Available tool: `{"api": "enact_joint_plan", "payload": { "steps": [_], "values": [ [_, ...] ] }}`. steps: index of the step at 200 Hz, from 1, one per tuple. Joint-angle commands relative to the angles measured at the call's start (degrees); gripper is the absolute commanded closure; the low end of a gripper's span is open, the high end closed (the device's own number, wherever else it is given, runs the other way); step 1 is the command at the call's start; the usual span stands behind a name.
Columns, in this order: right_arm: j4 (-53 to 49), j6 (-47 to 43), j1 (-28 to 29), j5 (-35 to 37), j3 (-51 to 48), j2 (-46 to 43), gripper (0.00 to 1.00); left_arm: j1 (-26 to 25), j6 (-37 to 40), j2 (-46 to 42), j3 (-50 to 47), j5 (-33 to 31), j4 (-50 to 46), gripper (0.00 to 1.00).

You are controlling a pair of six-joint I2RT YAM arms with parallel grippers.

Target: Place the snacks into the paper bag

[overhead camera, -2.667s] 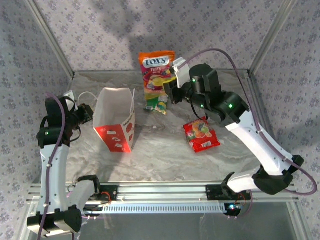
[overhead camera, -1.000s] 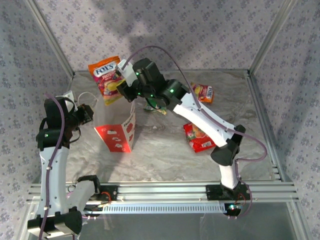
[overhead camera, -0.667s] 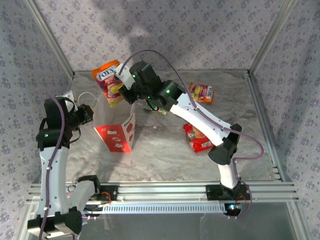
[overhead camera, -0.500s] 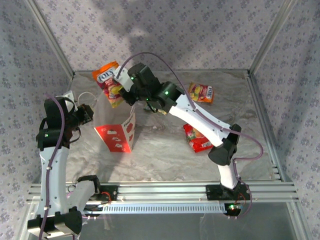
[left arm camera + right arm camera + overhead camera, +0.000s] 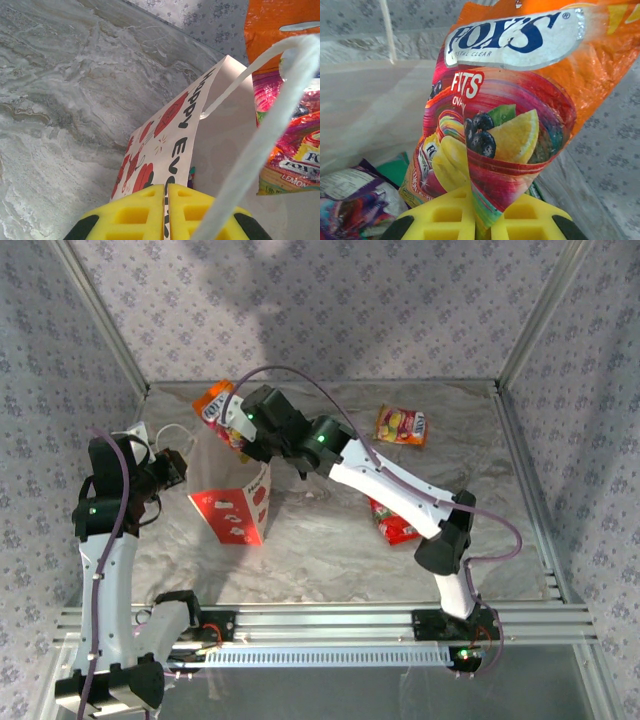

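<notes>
The white and red paper bag (image 5: 232, 498) stands open at the left. My left gripper (image 5: 176, 464) is shut on its rim; in the left wrist view the yellow fingers (image 5: 145, 210) pinch the printed wall (image 5: 172, 130) under a cord handle (image 5: 270, 130). My right gripper (image 5: 246, 426) is shut on an orange-pink snack packet (image 5: 216, 403), which hangs tilted over the bag's mouth. The right wrist view shows that packet (image 5: 505, 125) pinched at its lower edge, with a purple packet (image 5: 350, 200) and a green one (image 5: 395, 167) lying inside the bag.
An orange-yellow packet (image 5: 402, 425) lies at the back right. A red packet (image 5: 392, 524) lies mid-table, partly under my right arm. Patterned walls and metal posts close in the table; a rail runs along the near edge.
My right arm has swung left and lowered the orange-pink packet from above the bag's far side down into its mouth. The left gripper and the bag have stayed put.
</notes>
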Motion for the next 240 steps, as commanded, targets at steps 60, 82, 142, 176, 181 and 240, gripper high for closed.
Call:
{"api": "enact_joint_plan", "payload": {
  "steps": [60,82,142,176,181,240],
  "values": [
    [-3.0,-2.89,2.59,9.09,4.43,3.28,0.86,0.3,0.88,-0.34,2.7,-0.44,-1.36,0.9],
    [-4.06,-1.68,2.57,10.0,5.2,3.23,0.85,0.33,1.06,-0.49,2.65,-0.47,-1.6,0.9],
    [-7.14,2.4,2.67,9.36,4.74,1.5,0.85,0.34,0.88,-0.58,2.56,-0.42,-1.51,0.9],
    [-6.94,4.26,2.74,8.74,4.78,0.09,0.85,0.33,0.97,-1.1,2.65,-0.33,-1.85,0.9],
    [-7.06,4.76,2.71,8.46,4.9,-0.14,0.85,0.31,0.97,-1.14,2.7,-0.37,-1.93,0.91],
    [-8.55,10.15,2.62,5.4,4.68,-2.55,0.86,0.29,0.53,-0.98,2.91,0.05,-1.66,0.9]
  ]
}}
